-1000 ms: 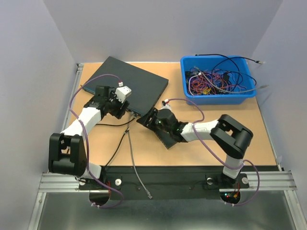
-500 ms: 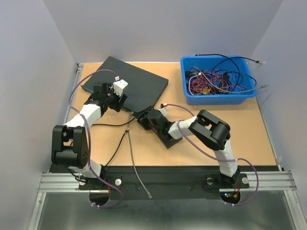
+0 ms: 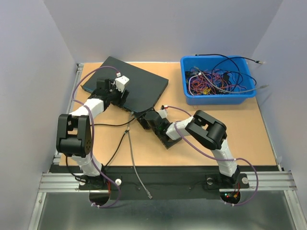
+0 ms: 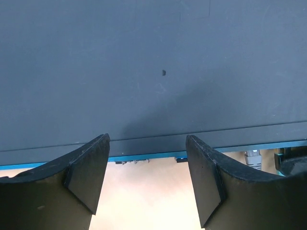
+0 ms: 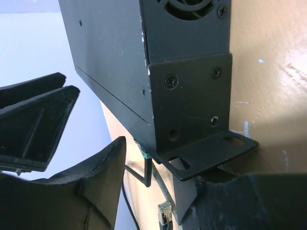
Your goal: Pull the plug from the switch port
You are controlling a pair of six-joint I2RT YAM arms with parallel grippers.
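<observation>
Switch [image 3: 139,86] at bench [image 3: 249,139] back-left corner, cable bin [image 3: 218,99] back-right, well apart. My left gripper [image 4: 147,143] over the switch's front edge, jaws apart, empty. My right gripper [image 5: 168,191] jaws apart around the plug [image 5: 143,163] in the front face, beside the corner bracket.

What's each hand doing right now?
Left hand: open, empty, over the switch.
Right hand: open, straddling the plug beside the switch's mounting bracket, no grip seen.
</observation>
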